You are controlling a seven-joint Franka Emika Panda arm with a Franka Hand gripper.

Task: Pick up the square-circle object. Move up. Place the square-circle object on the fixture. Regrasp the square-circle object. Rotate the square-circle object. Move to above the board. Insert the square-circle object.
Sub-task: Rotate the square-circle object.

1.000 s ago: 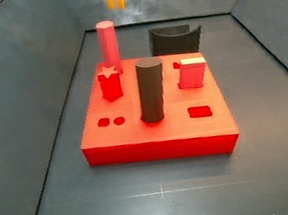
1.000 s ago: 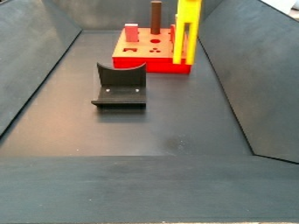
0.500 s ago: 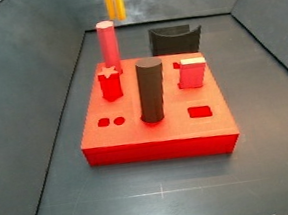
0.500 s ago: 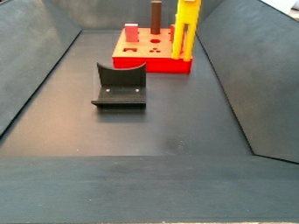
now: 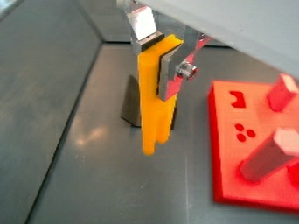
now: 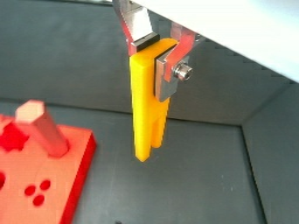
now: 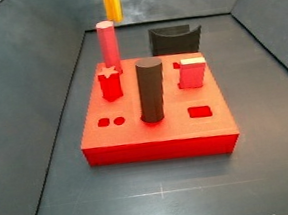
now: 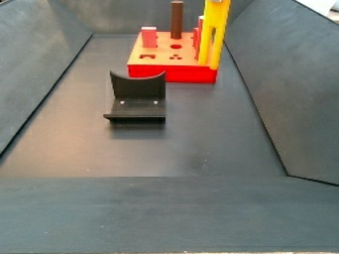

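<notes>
**Square-circle object held upright in the air near the board**

Here, in a side view, the red board (image 7: 157, 128) sits in the middle of the dark floor. From left to right on its top stand a tall pink-red peg (image 7: 107, 46), a small red star-shaped piece (image 7: 108, 81) just in front of that peg, a thick dark cylinder (image 7: 150, 91) and a red cube (image 7: 191, 73). Shaped holes show near the board's front edge. Behind the board, on the open floor, stands the fixture (image 7: 177, 40), apart from the board. The square-circle object (image 7: 112, 1), a slim yellow-orange piece with two prongs, hangs upright at the top of this view, above and behind the pink-red peg, with only its lower part in frame.

In the side view from the opposite end, the fixture (image 8: 137, 96) stands on the floor in the foreground, to the left, and the board (image 8: 172, 62) lies beyond it. The square-circle object appears upright to the right of the dark cylinder (image 8: 173, 19), in front of the board's right part; how high it hangs cannot be told from here.

In both wrist views the gripper (image 5: 159, 61) (image 6: 153, 56) pinches the upper end of the square-circle object between its silver fingers (image 5: 179, 70) (image 6: 177, 64). The object points down, its lower end free above the dark floor, with the fixture (image 5: 131, 102) behind it and the board (image 5: 253, 144) (image 6: 38, 181) beside it.
</notes>
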